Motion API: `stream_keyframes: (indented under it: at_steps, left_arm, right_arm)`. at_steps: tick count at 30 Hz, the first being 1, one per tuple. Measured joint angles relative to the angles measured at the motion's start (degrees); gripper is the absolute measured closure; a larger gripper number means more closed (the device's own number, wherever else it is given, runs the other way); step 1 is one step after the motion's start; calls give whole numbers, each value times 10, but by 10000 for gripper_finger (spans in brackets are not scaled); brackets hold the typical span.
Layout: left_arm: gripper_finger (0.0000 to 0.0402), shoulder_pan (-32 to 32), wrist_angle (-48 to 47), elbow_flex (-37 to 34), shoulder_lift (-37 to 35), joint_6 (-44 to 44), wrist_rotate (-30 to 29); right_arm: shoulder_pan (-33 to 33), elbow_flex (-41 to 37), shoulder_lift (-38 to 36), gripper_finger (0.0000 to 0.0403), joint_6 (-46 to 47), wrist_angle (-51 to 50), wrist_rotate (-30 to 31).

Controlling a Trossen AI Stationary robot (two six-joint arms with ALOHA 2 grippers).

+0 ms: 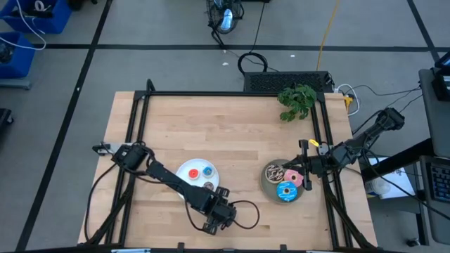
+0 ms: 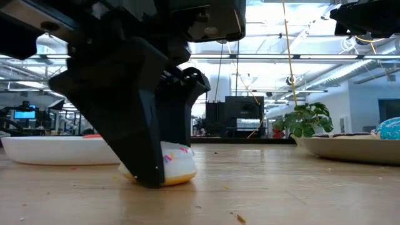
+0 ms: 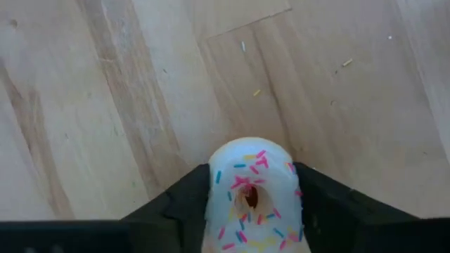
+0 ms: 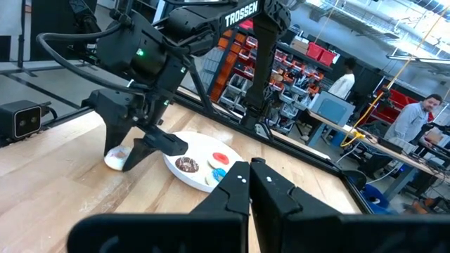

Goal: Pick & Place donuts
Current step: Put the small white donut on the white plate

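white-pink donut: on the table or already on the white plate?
On the table. The white-pink donut rests on bare wood beside the white plate, with the left gripper jaws closing on both sides of it.

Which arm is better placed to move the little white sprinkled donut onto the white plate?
Left. Its end effector is closing on the white sprinkled donut on the table beside the white plate. The right end effector is over the grey plate.
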Motion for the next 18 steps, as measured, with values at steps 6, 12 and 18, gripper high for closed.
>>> stream_keyframes:
  at_steps: [6,12,18]
  left_arm:
    - [258,6,-24,-3,-21,-24,1]
    - [282,13,-88,-2,-102,-94,-20]
    - [286,-1,-188,-2,-182,-157,-104]
  right_arm:
    - [0,0,0,403,0,0,0]
    - [0,0,0,403,0,0,0]
    - [0,0,0,403,0,-2,0]
